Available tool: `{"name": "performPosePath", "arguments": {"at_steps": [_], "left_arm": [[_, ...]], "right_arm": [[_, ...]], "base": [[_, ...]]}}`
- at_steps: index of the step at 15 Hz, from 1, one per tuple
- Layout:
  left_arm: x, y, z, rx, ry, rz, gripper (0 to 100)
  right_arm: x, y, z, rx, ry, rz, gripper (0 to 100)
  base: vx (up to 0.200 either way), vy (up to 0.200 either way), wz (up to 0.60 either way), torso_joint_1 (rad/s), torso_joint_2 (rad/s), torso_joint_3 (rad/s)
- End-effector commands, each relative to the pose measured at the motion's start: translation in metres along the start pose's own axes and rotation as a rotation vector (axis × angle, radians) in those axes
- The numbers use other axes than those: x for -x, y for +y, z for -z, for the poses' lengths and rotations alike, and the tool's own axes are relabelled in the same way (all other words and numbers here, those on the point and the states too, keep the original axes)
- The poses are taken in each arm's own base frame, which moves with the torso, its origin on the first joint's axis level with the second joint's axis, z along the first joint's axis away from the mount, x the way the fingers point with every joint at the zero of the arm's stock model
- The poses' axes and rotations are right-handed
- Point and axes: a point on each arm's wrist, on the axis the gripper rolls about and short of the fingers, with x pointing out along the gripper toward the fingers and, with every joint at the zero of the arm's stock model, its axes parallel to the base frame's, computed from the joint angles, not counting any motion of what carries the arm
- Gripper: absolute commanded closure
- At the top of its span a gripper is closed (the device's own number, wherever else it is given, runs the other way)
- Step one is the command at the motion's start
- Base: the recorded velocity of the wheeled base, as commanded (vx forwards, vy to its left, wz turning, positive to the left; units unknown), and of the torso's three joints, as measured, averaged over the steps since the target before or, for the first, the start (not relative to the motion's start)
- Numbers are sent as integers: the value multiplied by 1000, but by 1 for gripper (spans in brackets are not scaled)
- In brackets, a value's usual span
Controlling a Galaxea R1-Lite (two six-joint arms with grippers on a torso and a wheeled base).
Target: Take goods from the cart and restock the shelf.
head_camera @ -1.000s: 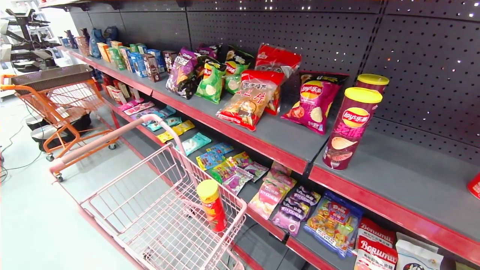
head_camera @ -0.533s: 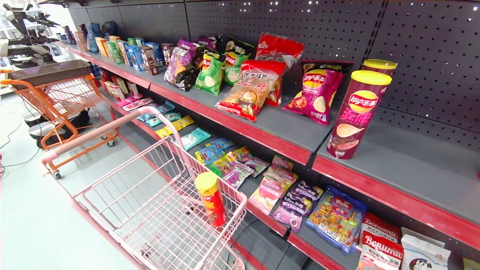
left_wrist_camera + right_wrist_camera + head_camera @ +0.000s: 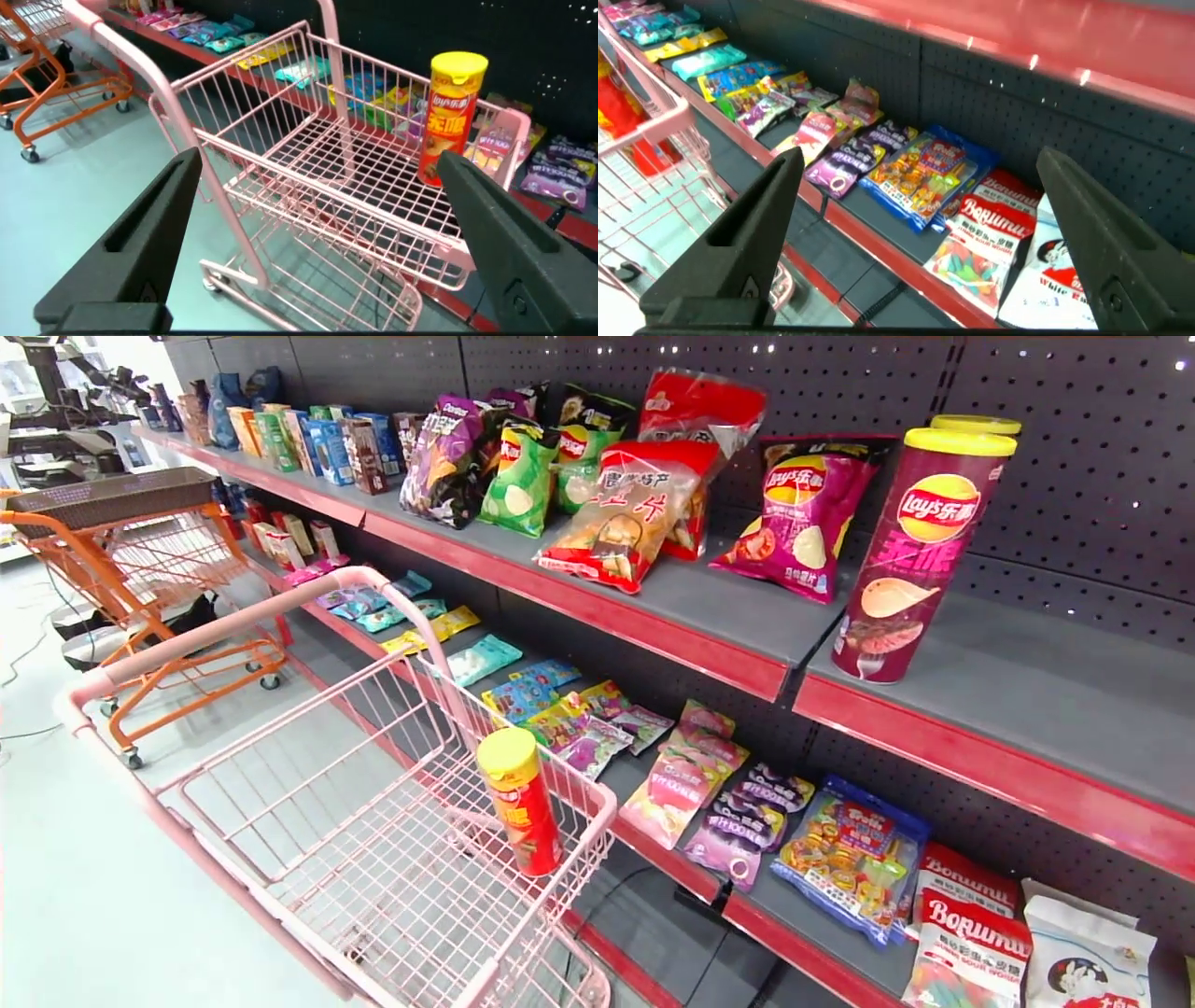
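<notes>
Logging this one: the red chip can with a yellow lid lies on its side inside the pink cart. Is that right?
No. The yellow-lidded red chip can stands upright, not on its side. It is inside the pink cart, as you say. The head view shows it.

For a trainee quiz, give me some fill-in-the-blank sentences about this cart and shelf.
The red chip canister stands upright in the ____ cart.
The purple chip canister on the upper shelf has a ____ lid.
The left tool and right tool have jaws ____, not shut.
Missing: pink; yellow; open.
</notes>
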Motion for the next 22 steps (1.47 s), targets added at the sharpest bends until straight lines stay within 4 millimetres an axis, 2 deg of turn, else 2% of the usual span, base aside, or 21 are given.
{"name": "performPosePath", "arguments": {"at_steps": [1, 9, 16, 17, 18, 19, 20, 21, 22], "left_arm": [[0, 0, 0, 0, 1, -1, 0], [0, 0, 0, 0, 1, 1, 0], [0, 0, 0, -10, -2, 18, 0], [3, 0, -47, 4, -80, 47, 0], [-10, 0, -102, 88, -71, 66, 0], [-23, -1, -149, 176, -90, 60, 0], [-31, -1, -163, 178, -86, 53, 0], [-57, -3, -176, 128, -23, 50, 0], [-75, -4, -173, 84, 41, 56, 0]], "right_arm": [[0, 0, 0, 1, 0, 0, 0], [0, 0, 0, -1, 0, 0, 0], [0, 0, 0, -2, 0, 0, 0], [0, 0, 0, -2, 0, 0, 0], [0, 0, 0, -2, 0, 0, 0], [0, 0, 0, -2, 0, 0, 0], [0, 0, 0, -2, 0, 0, 0], [0, 0, 0, -2, 0, -2, 0], [0, 0, 0, -4, 0, -2, 0]], "base": [[0, 0, 0, -183, 554, 364], [0, 0, 0, -149, 513, 362], [0, 0, 0, -19, 88, 63], [0, 0, 0, 0, 0, 0], [0, 0, 0, 0, 0, 0], [0, 0, 0, 0, 0, 0], [0, 0, 0, 0, 0, 0], [0, 0, 0, 0, 0, 0], [0, 0, 0, 0, 0, 0]]}}
